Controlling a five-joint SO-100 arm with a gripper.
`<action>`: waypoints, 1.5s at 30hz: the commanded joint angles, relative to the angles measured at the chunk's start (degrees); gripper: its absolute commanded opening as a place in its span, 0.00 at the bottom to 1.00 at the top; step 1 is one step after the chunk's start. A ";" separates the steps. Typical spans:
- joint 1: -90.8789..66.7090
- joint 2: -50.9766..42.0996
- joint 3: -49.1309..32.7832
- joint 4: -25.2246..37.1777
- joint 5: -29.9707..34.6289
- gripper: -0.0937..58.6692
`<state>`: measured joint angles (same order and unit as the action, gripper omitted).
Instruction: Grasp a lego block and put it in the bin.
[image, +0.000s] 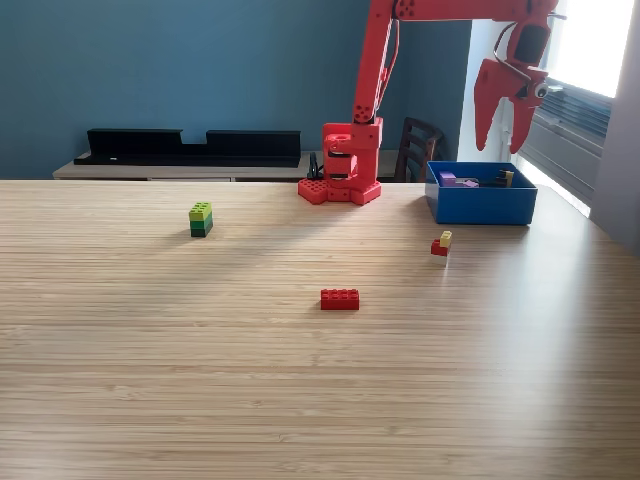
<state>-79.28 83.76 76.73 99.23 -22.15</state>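
Note:
The blue bin stands on the wooden table at the exterior view's right, with a few small blocks inside. Just above it hangs my red gripper, open, fingers pointing down, nothing between them. A flat red lego block lies near the table's middle. A green and lime stacked block stands to the left. A small red and yellow block sits just in front of the bin.
The arm's red base is fixed at the table's far edge. A long black tray rests on a shelf behind. A dark chair stands behind the table near the bin.

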 joint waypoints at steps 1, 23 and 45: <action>-0.44 5.80 -1.41 2.55 -0.62 0.59; 45.88 5.36 -12.74 0.35 13.01 0.02; 56.16 5.19 -6.24 -2.81 15.56 0.02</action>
<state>-23.82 84.20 71.19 97.12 -6.50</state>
